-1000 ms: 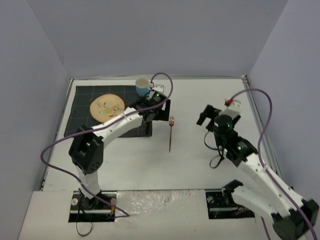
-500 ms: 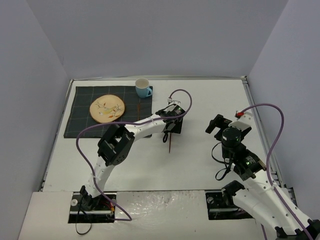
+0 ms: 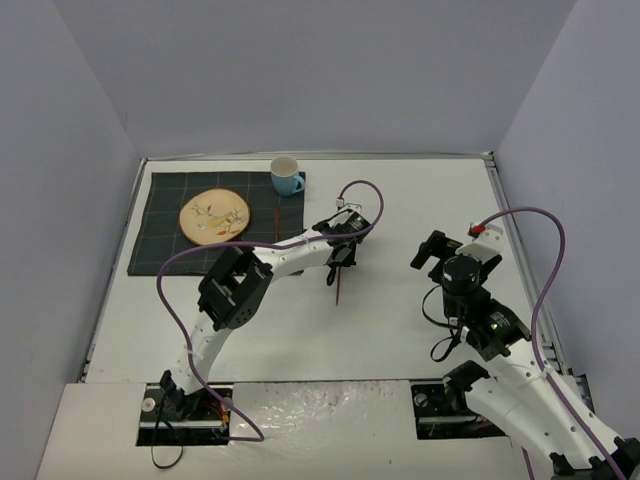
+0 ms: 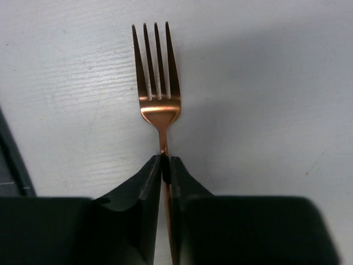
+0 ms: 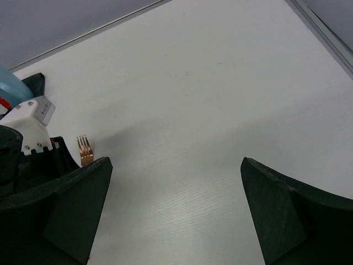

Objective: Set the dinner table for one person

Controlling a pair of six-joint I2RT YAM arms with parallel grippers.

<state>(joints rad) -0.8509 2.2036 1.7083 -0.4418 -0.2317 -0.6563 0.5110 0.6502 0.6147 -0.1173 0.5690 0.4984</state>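
Left jaws pinch the copper fork [image 4: 159, 107] at its neck; right jaws gape empty. Lift it level off the surface [image 4: 265, 83]

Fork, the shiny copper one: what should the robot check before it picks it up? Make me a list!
1. Left pincer closed on the neck of the copper-coloured metal fork: ok.
2. Fork centred in the grip: ok.
3. Grip firm enough to lift: cannot tell.
4. Right pincer open, away from the fork: ok.
5. Bare cloth on the dark grid-lined placemat left of the round tan plate: ok.
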